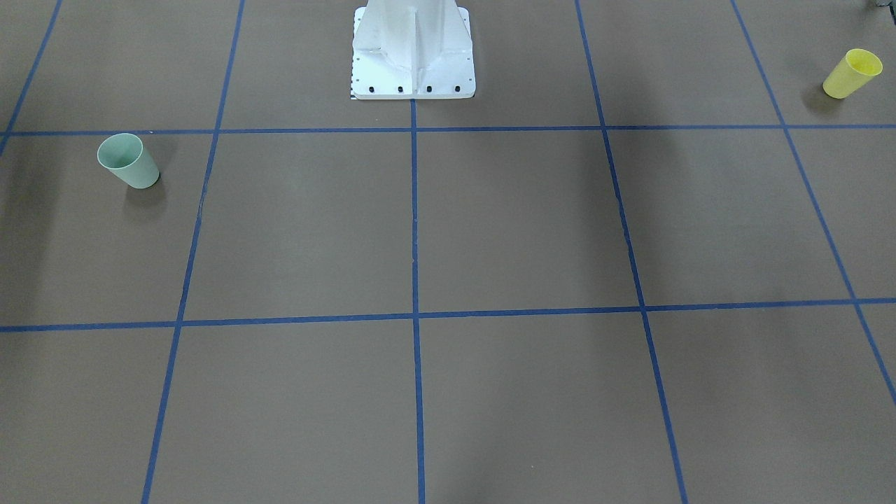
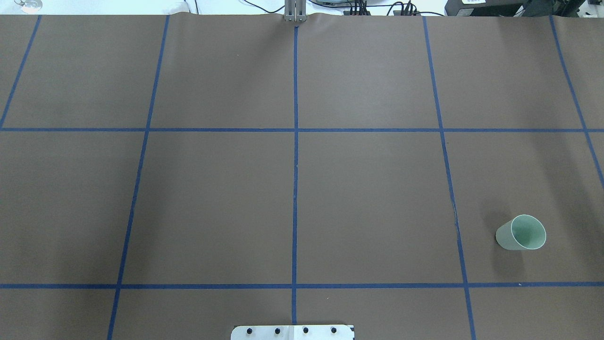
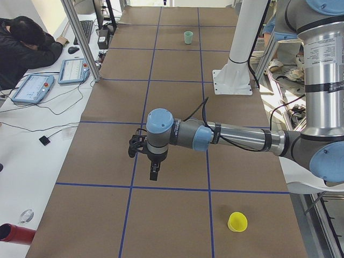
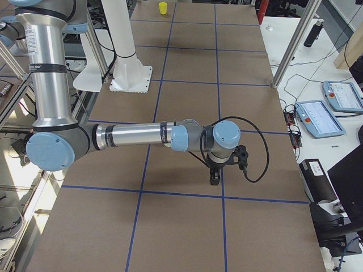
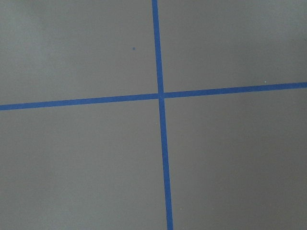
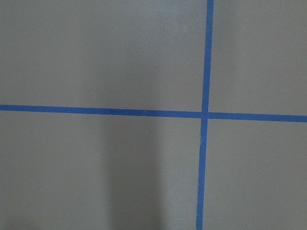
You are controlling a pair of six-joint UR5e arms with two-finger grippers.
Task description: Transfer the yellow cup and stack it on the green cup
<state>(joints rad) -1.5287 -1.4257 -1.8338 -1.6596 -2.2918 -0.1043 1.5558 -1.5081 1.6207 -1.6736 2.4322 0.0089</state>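
Observation:
The yellow cup point(image 1: 851, 73) stands mouth up on the brown table, far out on the robot's left side; it also shows in the left side view point(image 3: 237, 221) and small in the right side view point(image 4: 163, 8). The green cup point(image 1: 128, 160) stands mouth up on the robot's right side point(image 2: 521, 233) point(image 3: 188, 37). My left gripper point(image 3: 154, 173) hangs point-down over the table, well away from the yellow cup. My right gripper point(image 4: 215, 180) hangs likewise over a tape line. Both show only in the side views, so I cannot tell whether they are open or shut.
Blue tape lines point(image 2: 295, 165) mark a grid on the brown table. The white robot pedestal point(image 1: 413, 56) stands at the table's robot side. A person point(image 3: 24, 43) leans on a side desk with teach pendants point(image 3: 32, 88). Aluminium posts point(image 4: 289, 48) rise by the table's edge.

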